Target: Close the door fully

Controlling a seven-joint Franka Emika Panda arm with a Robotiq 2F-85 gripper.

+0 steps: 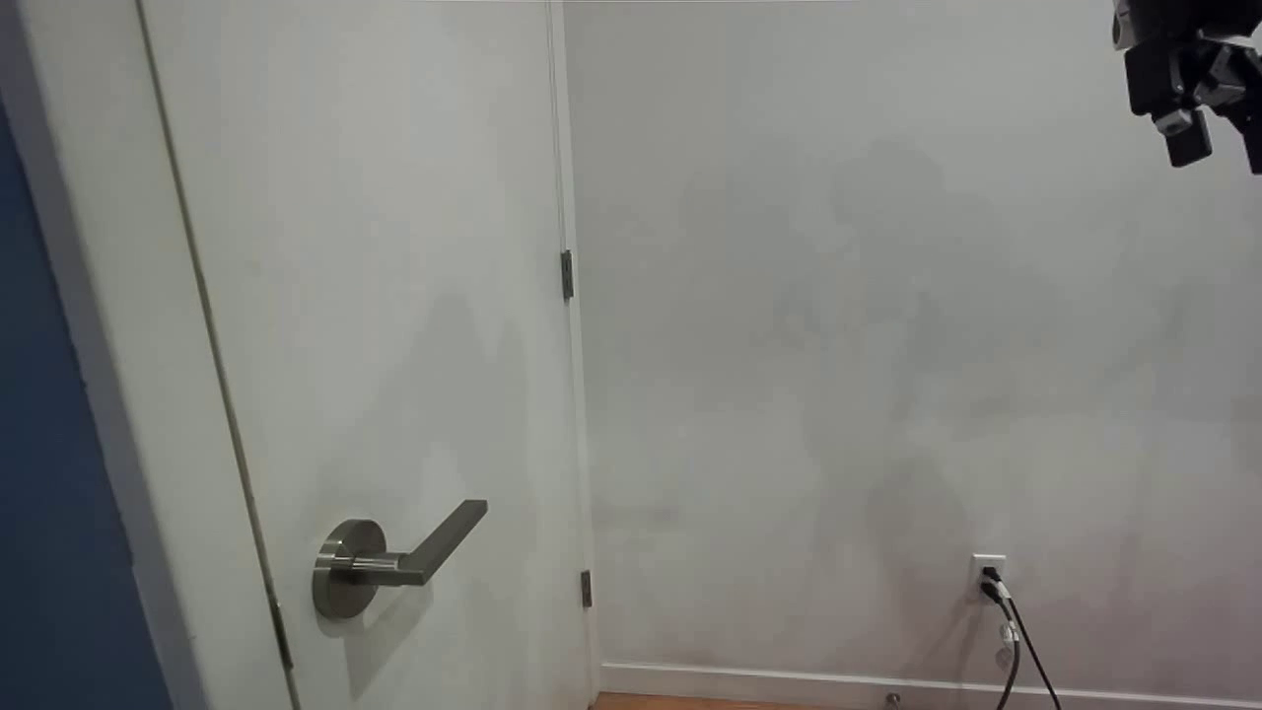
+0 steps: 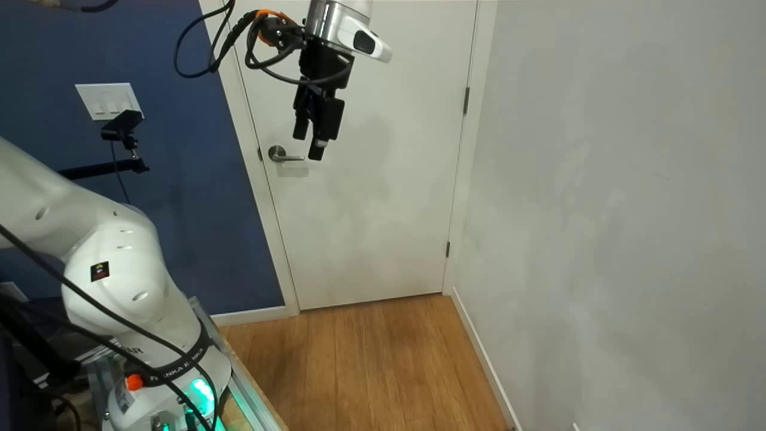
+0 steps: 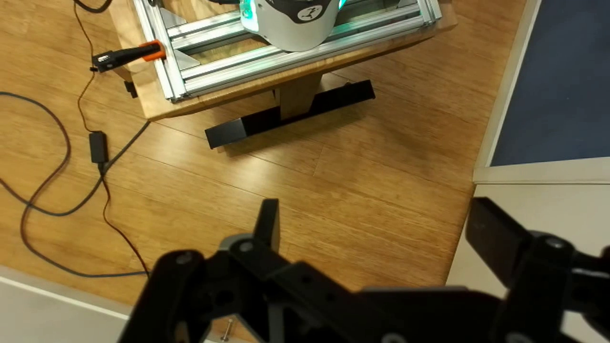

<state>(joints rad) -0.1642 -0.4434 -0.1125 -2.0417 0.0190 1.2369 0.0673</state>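
Note:
The tall white door (image 1: 394, 247) shows in both exterior views (image 2: 383, 209), and its lower part shows at the right of the wrist view (image 3: 576, 214). It looks flush in its white frame, with a thin line along the handle-side edge. I cannot tell whether it is latched. Its silver lever handle (image 1: 444, 542) also shows in an exterior view (image 2: 277, 154). My black gripper (image 2: 309, 142) hangs fingers down in the air in front of the door. It also shows in an exterior view (image 1: 1226, 156). In the wrist view its fingers (image 3: 376, 205) are wide apart with nothing between them.
A pale wall (image 2: 616, 209) meets the hinge side of the door. A power outlet (image 1: 988, 564) with plugged cables is on it. A blue wall (image 2: 197, 251) is on the handle side. The wooden table (image 3: 248, 93) carries the arm's base. Cables (image 3: 64, 143) lie on the floor.

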